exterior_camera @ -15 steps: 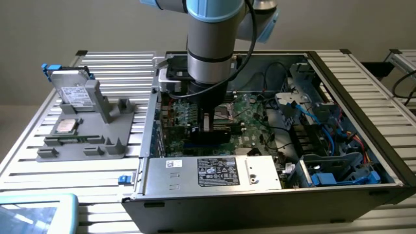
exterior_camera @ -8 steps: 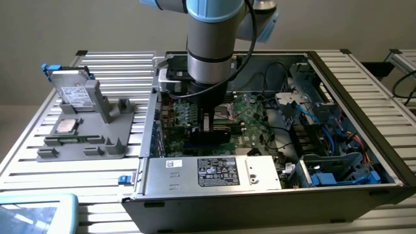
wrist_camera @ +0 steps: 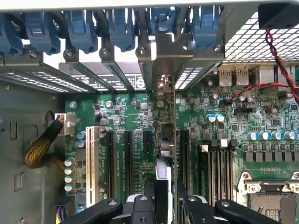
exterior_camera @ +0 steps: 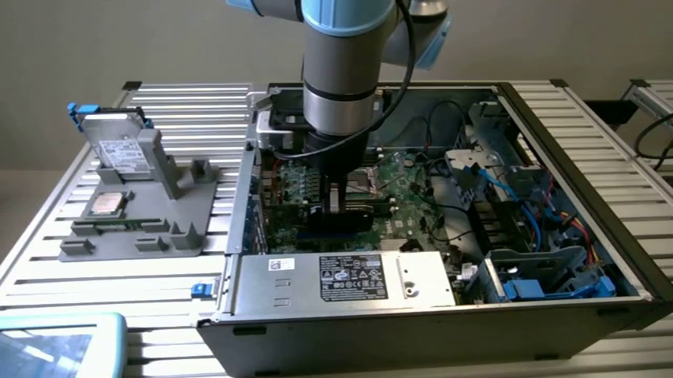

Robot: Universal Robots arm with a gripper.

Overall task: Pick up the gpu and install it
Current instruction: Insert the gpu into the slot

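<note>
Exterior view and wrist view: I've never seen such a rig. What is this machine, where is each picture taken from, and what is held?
It is a robot arm ending in a gripper. The exterior view comes from a camera off the arm; the wrist view from one on its wrist, looking along the gripper. On the table stands an open computer case; at the exterior view's left, a grey holder carries a silver drive and a processor chip. The gripper reaches into the case, shut on the gpu, a thin card seen edge-on over the motherboard's slots. Whether it is seated I cannot tell.
</note>
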